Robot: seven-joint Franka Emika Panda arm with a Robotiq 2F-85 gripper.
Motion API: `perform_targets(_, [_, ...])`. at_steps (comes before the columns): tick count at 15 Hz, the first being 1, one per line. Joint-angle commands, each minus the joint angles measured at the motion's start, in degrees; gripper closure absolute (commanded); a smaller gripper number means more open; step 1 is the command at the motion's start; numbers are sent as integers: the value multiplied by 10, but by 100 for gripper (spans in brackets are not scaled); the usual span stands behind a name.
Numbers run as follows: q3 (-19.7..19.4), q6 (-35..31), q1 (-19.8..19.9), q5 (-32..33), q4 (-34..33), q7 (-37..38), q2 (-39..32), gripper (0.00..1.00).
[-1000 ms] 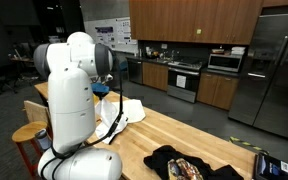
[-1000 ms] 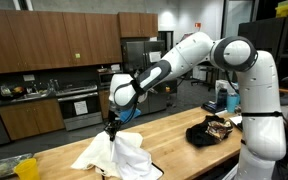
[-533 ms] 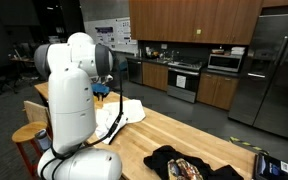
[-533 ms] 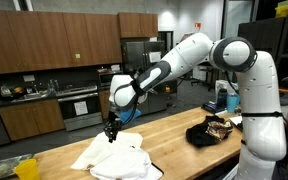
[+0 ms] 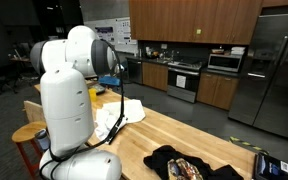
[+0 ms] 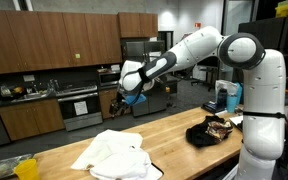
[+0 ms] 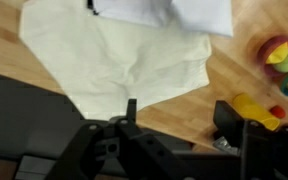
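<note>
Hanging over white cloth point(image 6: 114, 152), end effector point(image 6: 121, 102) spread.

In an exterior view, the black gripper point(image 6: 122, 100) is seen suspended well above the crumpled white cloth point(image 6: 114, 153), which is spread on the light wooden tabletop point(image 6: 174, 145).

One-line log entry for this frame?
gripper: open, empty | position: above white cloth, not touching | cloth: crumpled on wooden table | nearby: dark garment
</note>
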State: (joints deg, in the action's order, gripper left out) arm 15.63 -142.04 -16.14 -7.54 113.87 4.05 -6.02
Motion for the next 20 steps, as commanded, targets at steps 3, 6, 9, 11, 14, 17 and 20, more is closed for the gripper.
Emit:
perform_targets(3, [-68, 20, 68, 68, 71, 24, 133, 0])
perform_targets(6, [-111, 117, 100, 41, 95, -87, 187, 0])
perform_targets(9, [-164, 262, 126, 48, 105, -218, 234, 0])
perform_targets(11, [-198, 360, 145, 70, 107, -288, 262, 0])
perform_targets(14, [-213, 400, 150, 71, 91, -314, 251, 0])
perform_targets(17, [-224, 410, 155, 72, 92, -327, 258, 0])
perform_targets(20, [-211, 405, 150, 72, 92, -318, 248, 0])
